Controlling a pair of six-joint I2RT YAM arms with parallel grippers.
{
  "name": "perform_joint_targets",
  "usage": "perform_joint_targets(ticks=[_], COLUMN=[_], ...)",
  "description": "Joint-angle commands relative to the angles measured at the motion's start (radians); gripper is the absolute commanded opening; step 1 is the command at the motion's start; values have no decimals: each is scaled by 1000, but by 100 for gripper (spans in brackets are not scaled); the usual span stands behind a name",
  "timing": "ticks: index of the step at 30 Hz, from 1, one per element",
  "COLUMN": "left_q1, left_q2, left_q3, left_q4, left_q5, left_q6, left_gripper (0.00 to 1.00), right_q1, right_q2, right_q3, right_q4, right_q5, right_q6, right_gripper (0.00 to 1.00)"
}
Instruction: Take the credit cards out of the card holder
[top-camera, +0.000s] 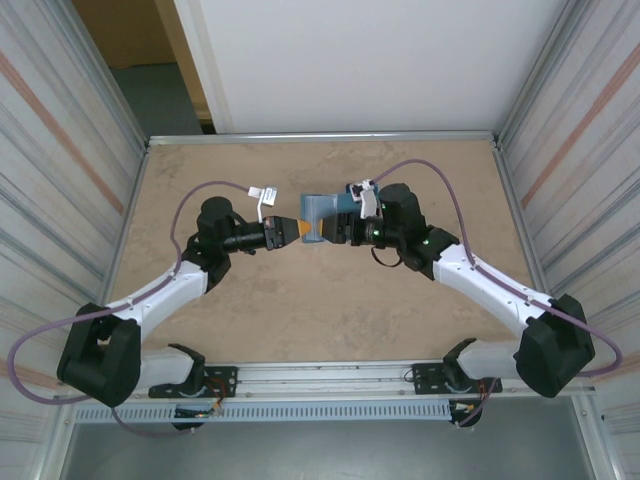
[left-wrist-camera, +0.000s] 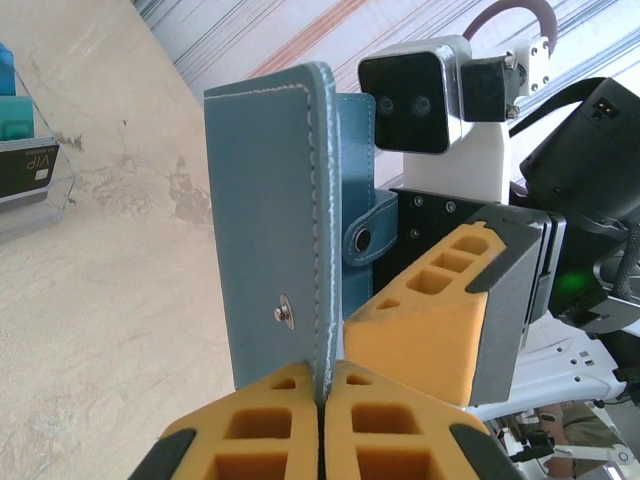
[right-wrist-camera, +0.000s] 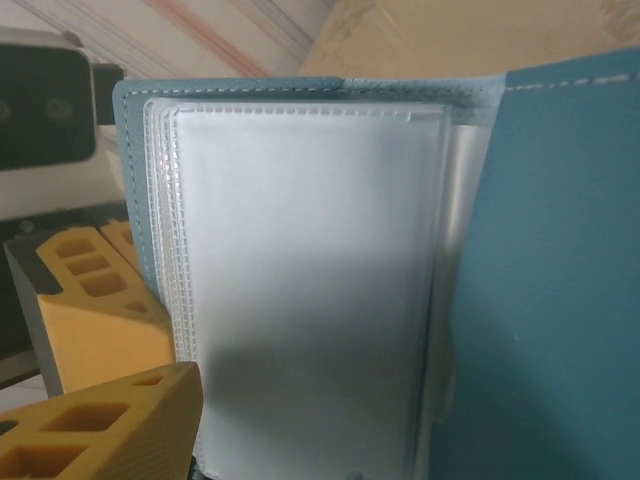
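The teal-blue card holder (top-camera: 317, 212) hangs open above the middle of the table between my two grippers. My left gripper (top-camera: 291, 232) is shut on the stitched edge of its cover flap (left-wrist-camera: 270, 220), fingertips (left-wrist-camera: 290, 400) pressed together on the leather beside the snap stud. In the right wrist view the card holder's clear plastic sleeves (right-wrist-camera: 310, 280) face me, whitish, with no card face showing in them. My right gripper (right-wrist-camera: 330, 440) stands open around the sleeves: one orange finger (right-wrist-camera: 110, 425) is at the lower left, the other is hidden behind the cover (right-wrist-camera: 560, 280).
A small clear stand (left-wrist-camera: 25, 175) on the table holds cards with blue, teal and dark faces. The tan tabletop (top-camera: 300, 320) is ringed by a metal rim and ribbed walls (top-camera: 60, 180). Purple cables (top-camera: 440, 185) loop off both arms.
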Motion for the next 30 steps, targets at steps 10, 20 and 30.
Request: perform_joint_targets(ticks=[10, 20, 30], left_q1=[-6, -13, -20], left_q2=[-14, -16, -21], left_q3=[11, 40, 45], left_q4=[89, -18, -61], left_q5=[18, 10, -12], left_q6=[-20, 53, 89], left_gripper=[0, 17, 19], right_q1=[34, 41, 49], right_q2=[7, -27, -44], right_q3=[79, 71, 64], right_q4=[-82, -69, -60], right_q5=[89, 73, 65], right_q6=[-67, -58, -54], right_gripper=[52, 32, 29])
